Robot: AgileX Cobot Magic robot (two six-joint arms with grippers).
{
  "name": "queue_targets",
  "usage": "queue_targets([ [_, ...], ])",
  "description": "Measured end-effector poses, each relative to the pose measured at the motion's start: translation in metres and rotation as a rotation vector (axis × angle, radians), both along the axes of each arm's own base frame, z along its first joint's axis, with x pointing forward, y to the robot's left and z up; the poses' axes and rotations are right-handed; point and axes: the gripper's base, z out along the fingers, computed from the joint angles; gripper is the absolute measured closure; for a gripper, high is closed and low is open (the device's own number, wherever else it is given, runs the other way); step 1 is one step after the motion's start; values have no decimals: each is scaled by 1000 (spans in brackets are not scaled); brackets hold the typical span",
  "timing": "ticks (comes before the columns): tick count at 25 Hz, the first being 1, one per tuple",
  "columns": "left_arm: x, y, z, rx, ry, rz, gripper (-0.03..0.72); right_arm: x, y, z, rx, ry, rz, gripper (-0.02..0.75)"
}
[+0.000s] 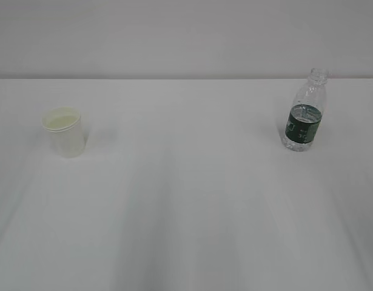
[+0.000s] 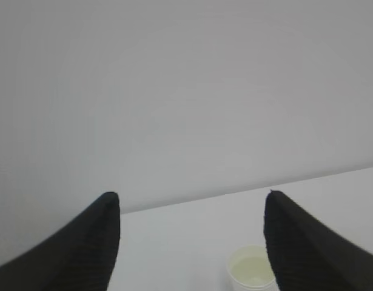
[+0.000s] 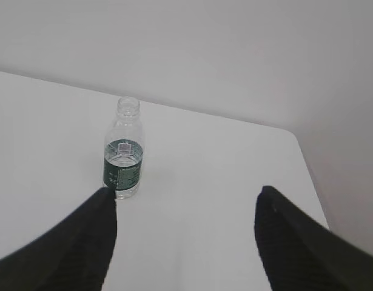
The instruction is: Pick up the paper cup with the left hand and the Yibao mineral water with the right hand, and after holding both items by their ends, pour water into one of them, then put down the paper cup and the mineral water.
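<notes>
The white paper cup [image 1: 64,131] stands upright on the left of the table, pale liquid inside. The clear Yibao mineral water bottle [image 1: 304,111] with its dark green label stands upright, capless, on the right. Neither arm shows in the exterior view. In the left wrist view my left gripper [image 2: 192,203] is open and empty; the cup [image 2: 252,272] sits ahead, beside its right finger [image 2: 307,248]. In the right wrist view my right gripper [image 3: 186,197] is open and empty. The bottle [image 3: 122,155] stands ahead, just beyond the left finger [image 3: 71,248], apart from it.
A white table [image 1: 186,200] runs back to a plain grey wall. Its right edge and far right corner [image 3: 292,136] show in the right wrist view, to the right of the bottle.
</notes>
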Motion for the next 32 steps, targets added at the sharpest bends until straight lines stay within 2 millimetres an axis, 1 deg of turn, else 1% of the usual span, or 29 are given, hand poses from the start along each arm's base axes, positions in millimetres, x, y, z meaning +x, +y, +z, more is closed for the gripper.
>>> queue_targets([
  [12,-3,2,-11,-64,131,28,159,0,3,-1,67,5,11,200],
  [16,-8,2,-11,-150,142,26,159,0,3,-1,73,7,12,199],
  [18,-10,1,-6,-219,138,19,159,0,3,-1,73,7,12,199],
  [20,-10,1,-3,-243,131,16,159,0,3,-1,73,9,12,200],
  [24,-10,1,-3,-207,152,22,159,0,3,-1,73,11,12,201],
  [29,-11,4,-8,-91,199,46,159,0,3,-2,73,17,12,201],
  [32,-11,5,-9,-63,207,52,159,0,3,-2,73,17,12,201],
])
